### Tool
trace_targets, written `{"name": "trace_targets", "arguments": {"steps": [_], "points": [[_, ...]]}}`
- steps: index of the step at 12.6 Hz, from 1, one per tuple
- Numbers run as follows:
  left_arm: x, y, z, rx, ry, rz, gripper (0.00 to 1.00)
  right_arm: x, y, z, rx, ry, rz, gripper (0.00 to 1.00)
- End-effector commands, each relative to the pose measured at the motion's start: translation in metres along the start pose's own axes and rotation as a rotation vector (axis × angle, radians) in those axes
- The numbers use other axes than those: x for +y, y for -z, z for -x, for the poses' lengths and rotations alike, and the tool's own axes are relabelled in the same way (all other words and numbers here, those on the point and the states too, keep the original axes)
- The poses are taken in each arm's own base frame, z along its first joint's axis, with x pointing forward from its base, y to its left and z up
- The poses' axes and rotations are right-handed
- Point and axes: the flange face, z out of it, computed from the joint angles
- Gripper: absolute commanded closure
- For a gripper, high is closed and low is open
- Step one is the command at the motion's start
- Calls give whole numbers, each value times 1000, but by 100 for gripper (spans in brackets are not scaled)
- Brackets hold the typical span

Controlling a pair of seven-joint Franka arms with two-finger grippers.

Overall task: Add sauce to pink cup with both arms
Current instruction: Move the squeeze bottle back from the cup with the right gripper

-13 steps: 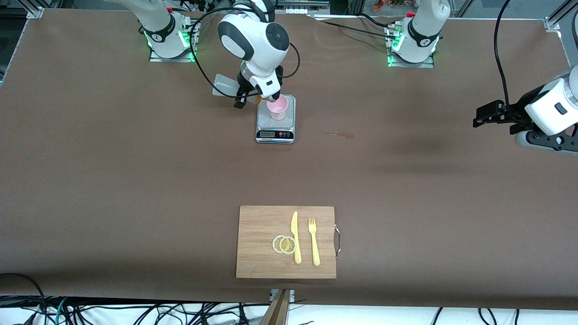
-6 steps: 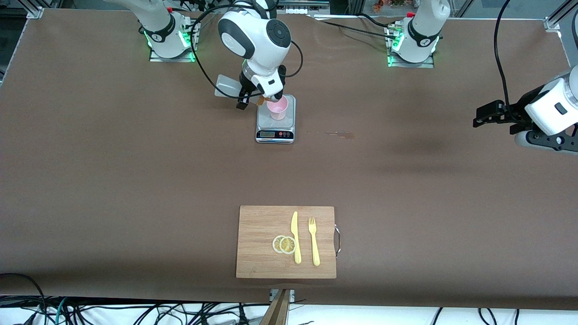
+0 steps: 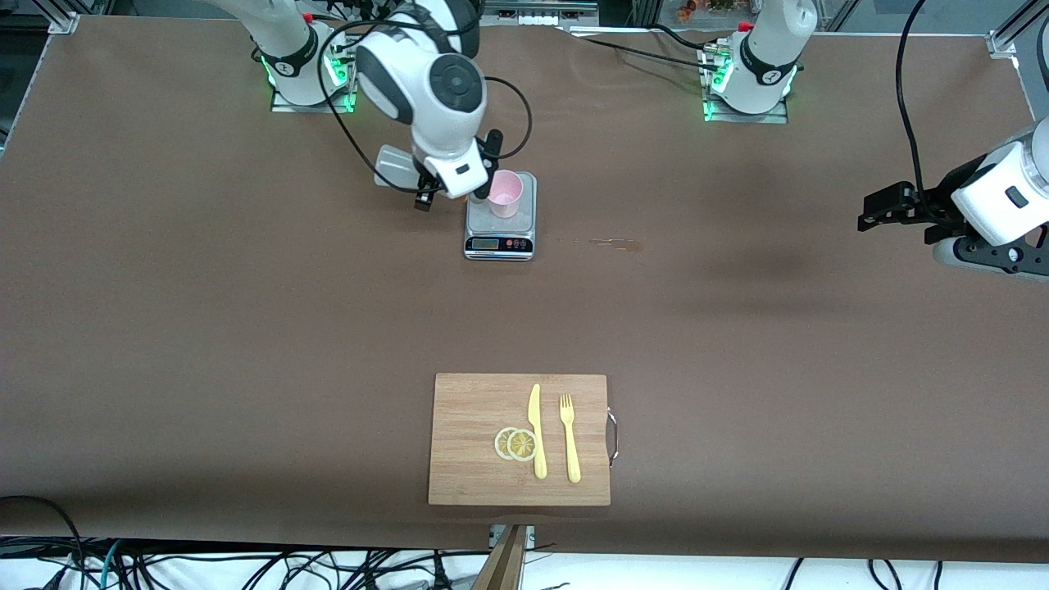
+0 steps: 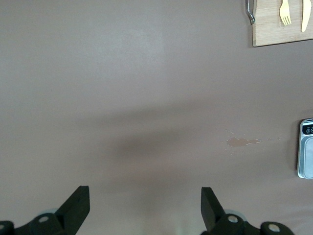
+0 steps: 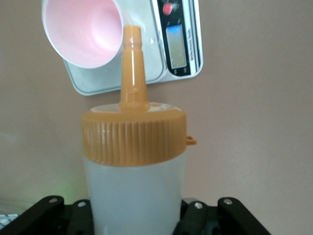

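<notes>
Frosted-white sauce bottle [image 5: 134,191], ribbed orange nozzle cap, being gripped by right hand [image 3: 442,190] beside pink cup [image 3: 504,193] on scale [image 3: 500,232]; left hand [image 3: 889,205] waiting, fingers spread.

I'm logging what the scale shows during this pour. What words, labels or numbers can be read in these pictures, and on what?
None can be read.
Kitchen scale: its display shows no legible digits, and its button markings are too small.
Squeeze bottle, held by the right gripper: no label visible.
Pink cup: no print visible.

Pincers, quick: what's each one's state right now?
Left pincer: open, holding nothing, waiting over bare table.
Right pincer: closed on the sauce bottle, beside the pink cup.
</notes>
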Motion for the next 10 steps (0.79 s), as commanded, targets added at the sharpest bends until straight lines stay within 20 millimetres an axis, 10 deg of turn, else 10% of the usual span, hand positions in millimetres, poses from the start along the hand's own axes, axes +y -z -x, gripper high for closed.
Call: {"name": "trace_targets", "arguments": {"steps": [1, 5, 10], "points": [[1, 6, -2, 3, -22, -25, 0, 38, 36, 34, 139, 48, -64, 82], [3, 6, -2, 3, -23, -26, 0, 107, 56, 99, 400, 179, -157, 82], [4, 6, -2, 3, -25, -26, 0, 181, 15, 189, 724, 343, -245, 82]]}}
